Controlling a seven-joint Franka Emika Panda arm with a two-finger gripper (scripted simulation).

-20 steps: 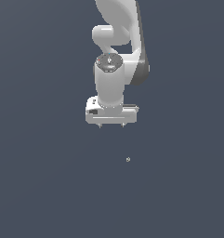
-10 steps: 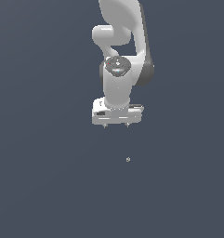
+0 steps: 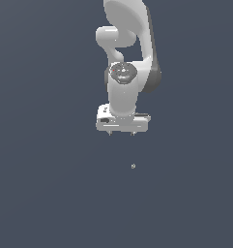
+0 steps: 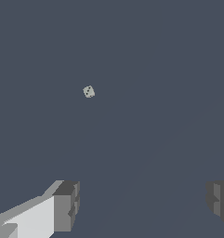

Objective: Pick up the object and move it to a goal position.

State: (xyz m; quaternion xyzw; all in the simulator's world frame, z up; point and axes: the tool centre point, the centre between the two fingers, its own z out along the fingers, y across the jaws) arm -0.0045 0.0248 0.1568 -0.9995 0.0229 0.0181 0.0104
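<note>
Tool (image 3: 121,133): fingers spread wide, empty | object (image 3: 133,166): on the desk (image 3: 50,193), clear of the tool, toward the exterior view's right | you should centre over it before descending, then close gently.

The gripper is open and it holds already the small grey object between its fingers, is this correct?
Not quite. The gripper is open, but the object lies apart from it, outside the fingers. Both the exterior and wrist views show this.

Object (image 3: 133,166) too small for its shape in the exterior view; arm's (image 3: 125,63) top cropped.
</note>
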